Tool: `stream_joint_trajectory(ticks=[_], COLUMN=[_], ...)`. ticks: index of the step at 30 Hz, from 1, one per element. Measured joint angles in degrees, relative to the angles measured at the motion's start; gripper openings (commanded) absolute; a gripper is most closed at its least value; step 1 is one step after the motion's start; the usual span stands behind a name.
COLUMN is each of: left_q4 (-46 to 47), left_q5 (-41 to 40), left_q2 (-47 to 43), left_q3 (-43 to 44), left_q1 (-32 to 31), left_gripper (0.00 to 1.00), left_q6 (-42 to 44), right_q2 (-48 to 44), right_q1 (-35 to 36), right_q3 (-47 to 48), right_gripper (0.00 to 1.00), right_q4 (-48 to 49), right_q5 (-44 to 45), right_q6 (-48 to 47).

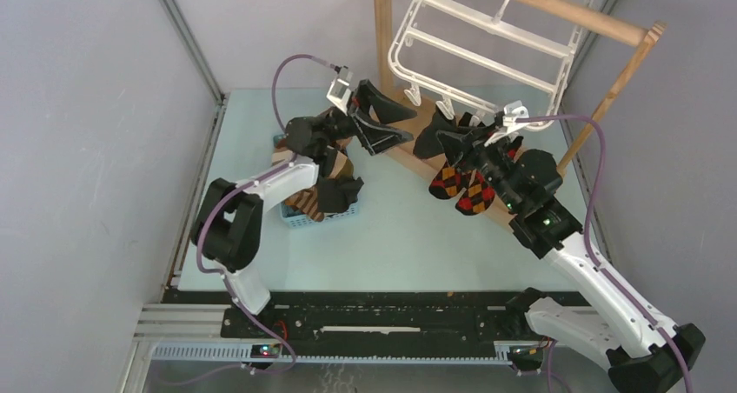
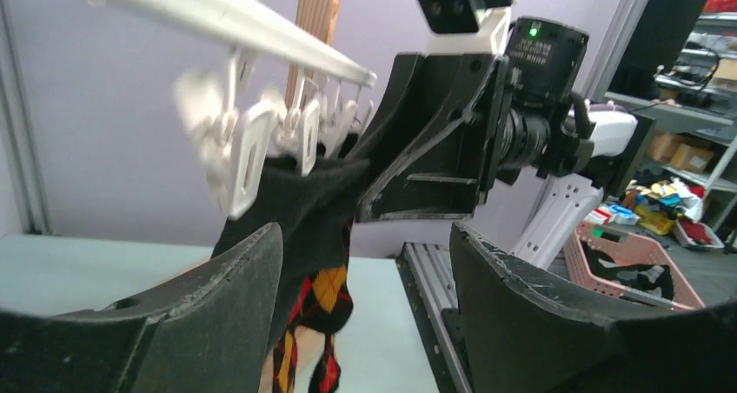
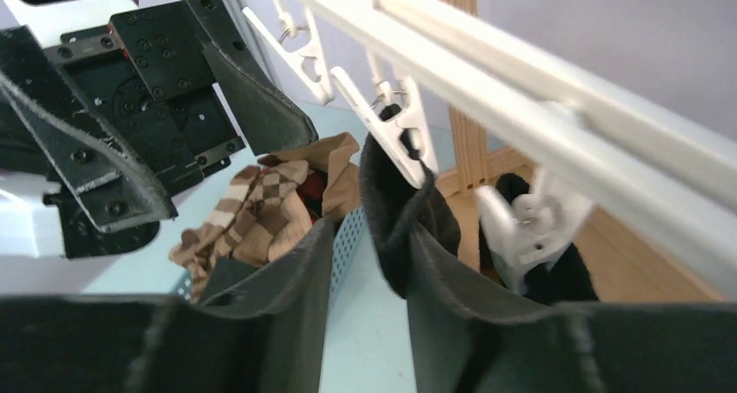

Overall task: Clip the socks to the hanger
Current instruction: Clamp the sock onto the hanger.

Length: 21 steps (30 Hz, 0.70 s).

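Step in hand, as I read it: a sock (image 3: 391, 210) is on the hanger (image 3: 539, 106), black cuff pinched in a clip (image 3: 398, 136), plain black foot hanging below over the tabletop (image 1: 391, 245). A second sock (image 1: 475, 195) hangs on the next clip along. The hanger itself hangs from the wooden stand (image 1: 556, 8)

Right fingers (image 3: 278, 306): parted part-way. The cuff hangs in the gap and touches one finger (from my wrist view it looks like contact only, not a pinch)

Left fingers (image 2: 235, 297): wide open, holding nothing, up beside the clip row, facing the right arm

Next move, my call: back the right arm straight down and out so it doesn't drag the cuff off the clip. Then send an arm to the blue basket (image 1: 300, 217) for another of the loose socks (image 3: 261, 202), and line its cuff up with a free clip. Risk is snagging the hanging socks on the way out
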Motion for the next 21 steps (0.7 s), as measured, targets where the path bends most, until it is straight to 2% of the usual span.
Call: stream_joint_trajectory(ticks=[7,11,14,21], left_q4=[-2.3,-8.1,-17.9,-53.7], left_q5=[-2.2,-3.6,-5.4,-16.9], left_q2=[-10.5,-20.4,-30.5,-52.2], left_q3=[-14.1,-21.4,-25.8,-27.3], left_q1=[1.7,2.0,2.0,1.4], left_gripper=[0.75,0.75,0.76,0.78], left_q6=[5.0,10.0,16.1,34.5], right_q2=[-5.5,-9.0,-11.3,-16.3], right_q1=[-0.2,-1.6,-6.1,-14.4], right_q3=[0.0,0.6,2.3,5.0], right_gripper=[0.72,0.84,0.87,0.88], right_q4=[-7.3,-14.4,-22.1,-42.1], right_q5=[-9.4,-16.3,-24.0,-40.6], right_q6=[-6.1,-10.1,-15.5,-31.3])
